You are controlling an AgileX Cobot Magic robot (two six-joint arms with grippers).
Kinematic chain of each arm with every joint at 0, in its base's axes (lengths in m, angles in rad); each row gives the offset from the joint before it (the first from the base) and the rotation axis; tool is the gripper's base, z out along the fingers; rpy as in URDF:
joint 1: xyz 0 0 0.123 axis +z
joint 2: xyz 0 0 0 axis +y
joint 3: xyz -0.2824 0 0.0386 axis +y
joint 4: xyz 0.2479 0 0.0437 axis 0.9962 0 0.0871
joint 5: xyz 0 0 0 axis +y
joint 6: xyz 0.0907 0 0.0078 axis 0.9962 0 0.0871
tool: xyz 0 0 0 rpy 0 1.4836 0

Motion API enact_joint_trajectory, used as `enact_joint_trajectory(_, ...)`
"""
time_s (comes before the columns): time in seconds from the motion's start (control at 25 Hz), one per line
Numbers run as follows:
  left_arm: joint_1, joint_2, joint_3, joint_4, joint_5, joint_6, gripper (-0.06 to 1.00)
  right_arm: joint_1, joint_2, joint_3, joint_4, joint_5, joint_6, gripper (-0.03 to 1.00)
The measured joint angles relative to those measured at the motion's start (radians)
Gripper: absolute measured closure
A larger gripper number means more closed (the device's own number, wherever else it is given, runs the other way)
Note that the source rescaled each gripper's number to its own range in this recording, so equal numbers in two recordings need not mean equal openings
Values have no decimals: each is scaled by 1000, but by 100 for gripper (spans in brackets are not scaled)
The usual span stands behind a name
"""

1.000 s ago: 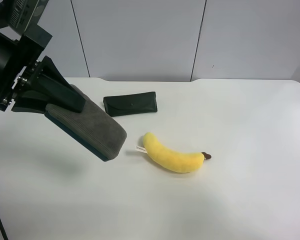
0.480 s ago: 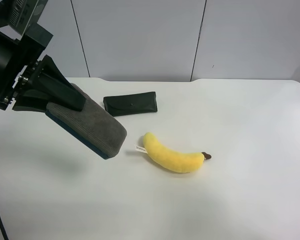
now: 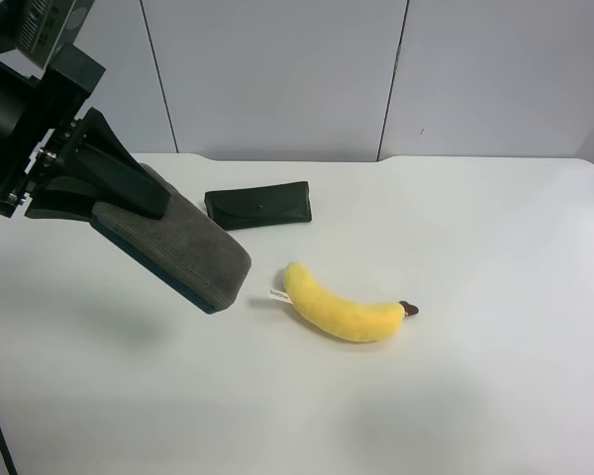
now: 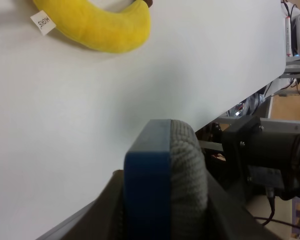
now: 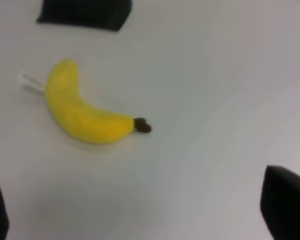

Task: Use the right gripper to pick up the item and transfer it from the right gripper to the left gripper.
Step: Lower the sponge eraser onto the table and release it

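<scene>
The left pincer [image 3: 139, 220], on the arm at the exterior high view's left, was pinching the eraser [image 3: 178, 252] by one end. In the left wrist view its black fingers [image 4: 97, 210] pressed against both faces of the block, blue base on one side and grey felt on the other. The eraser hung tilted above the white worktop [image 3: 475, 247], grey side up, its free end angled down toward the yellow plush banana [image 3: 340, 307] but not touching it. The banana lay on the worktop, with a flat dark case [image 3: 258, 205] farther back, apart from it. The right pincer [image 5: 142, 210] hovered short of the banana, its two black tips spread wide with nothing between them.
</scene>
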Motion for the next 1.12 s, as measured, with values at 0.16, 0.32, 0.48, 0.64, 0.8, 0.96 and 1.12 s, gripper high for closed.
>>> enact_joint_trajectory(0.16, 0, 0, 0, 0, -13, 33, 92, -132, -38, 0, 1, 0, 1, -3)
enact_joint_trajectory(0.32, 0, 0, 0, 7, -70, 51, 92, -184, -38, 0, 6, 0, 1, -3)
enact_joint_trajectory(0.48, 0, 0, 0, 72, -191, 52, 92, -184, -38, 1, 7, 0, 2, -3)
enact_joint_trajectory(0.64, 0, 21, 0, 187, -304, 57, 92, -184, -38, 1, 7, 0, 2, -3)
enact_joint_trajectory(0.8, 9, 118, 0, 239, -319, 83, 92, -184, -38, 1, 7, 0, 2, -3)
enact_joint_trajectory(0.96, 64, 242, -1, 214, -322, 175, 92, -184, -38, 1, 7, 0, 2, -3)
enact_joint_trajectory(1.12, 160, 331, -1, 136, -327, 301, 92, -184, -38, 1, 7, 0, 2, -3)
